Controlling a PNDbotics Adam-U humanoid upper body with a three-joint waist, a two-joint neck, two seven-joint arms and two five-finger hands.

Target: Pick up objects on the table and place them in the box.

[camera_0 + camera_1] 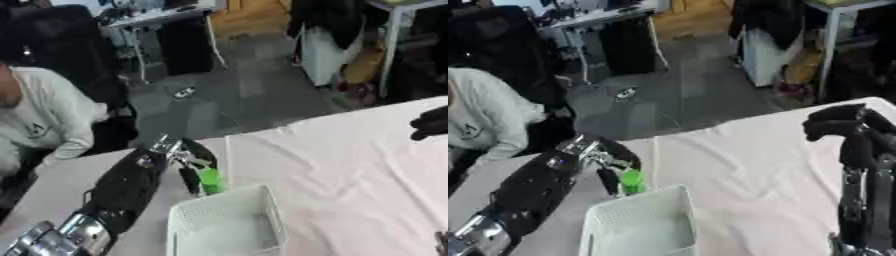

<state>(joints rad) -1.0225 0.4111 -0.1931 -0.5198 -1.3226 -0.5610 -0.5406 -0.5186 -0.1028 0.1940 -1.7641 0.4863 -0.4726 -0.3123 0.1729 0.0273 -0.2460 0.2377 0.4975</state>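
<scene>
The left hand (188, 162), fingers curled round a green object (210, 180), hangs just beyond the far rim of the white box (262, 200), with the object's long axis upright.

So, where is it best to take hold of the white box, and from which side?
Probably the white box by its far rim, from above: the top is open and the latticed walls are thin. The left hand, curled round a green object, hovers there.

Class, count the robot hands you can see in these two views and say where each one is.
2. The left hand holds a green object above the white basket's far-left corner; the right hand is raised over the table's right side.
</scene>
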